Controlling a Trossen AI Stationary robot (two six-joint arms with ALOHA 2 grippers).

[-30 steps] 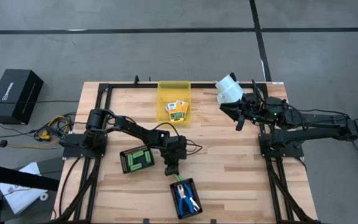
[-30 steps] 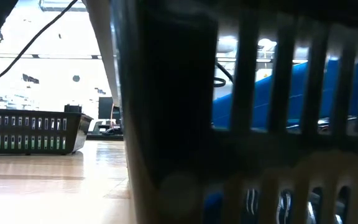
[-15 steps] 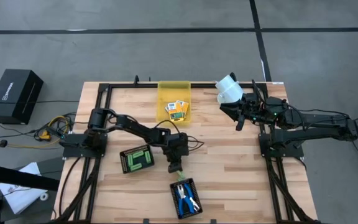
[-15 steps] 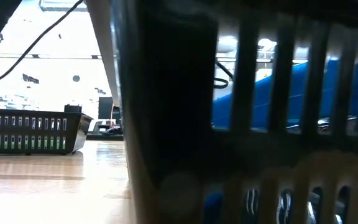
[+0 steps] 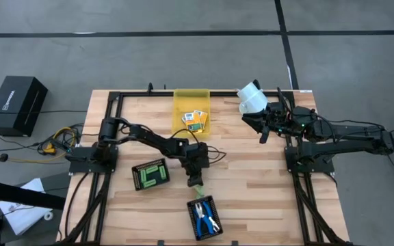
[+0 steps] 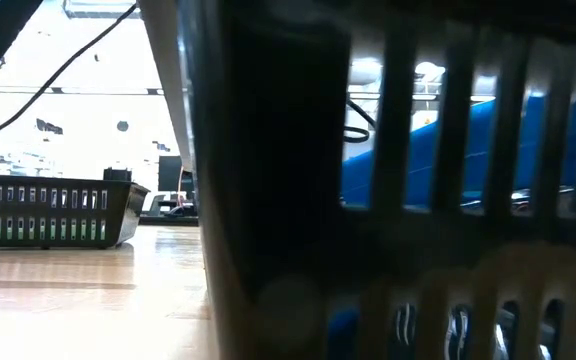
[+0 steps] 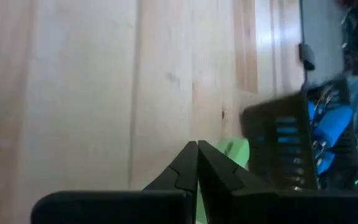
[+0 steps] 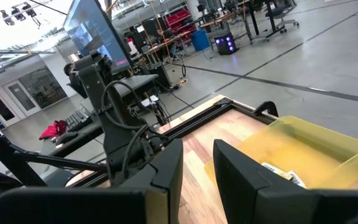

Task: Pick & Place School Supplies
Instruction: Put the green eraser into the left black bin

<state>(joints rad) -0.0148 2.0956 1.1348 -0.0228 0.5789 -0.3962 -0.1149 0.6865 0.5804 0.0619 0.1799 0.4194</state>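
My left gripper [image 5: 195, 183] is shut, low over the table just on the far side of a black tray [image 5: 191, 220] that holds two blue-handled scissor-like tools [image 5: 204, 217]. A light-green stick [image 7: 234, 152] lies on the wood under the fingertips [image 7: 197, 144], against that tray's far end; it also shows in the high view [image 5: 198, 194]. A second black tray [image 5: 137, 179] holds several green sticks [image 5: 153, 175]. The yellow-orange boxes [image 5: 195, 121] lie in the yellow bin [image 5: 182, 102]. My right gripper [image 8: 197, 168] is open and empty, raised at the far right [image 5: 262, 133]. My left gripper's shut fingers point down at the light-green stick's end [image 7: 225, 149], which shows just beside them. The fingers themselves hide the spot, so I cannot tell whether they touch the stick. The stick lies flat on the table.
The scissor tray [image 6: 388, 200] stands right in front of the low camera and blocks most of that view. A white object [image 5: 250, 97] sits at the far right. Bare wood [image 5: 252, 184] lies between the arms. A black frame [image 5: 115, 96] edges the table.
My left gripper has gone a little toward the table's right edge, staying shut and low, and now stands above the green stick by the scissor tray.
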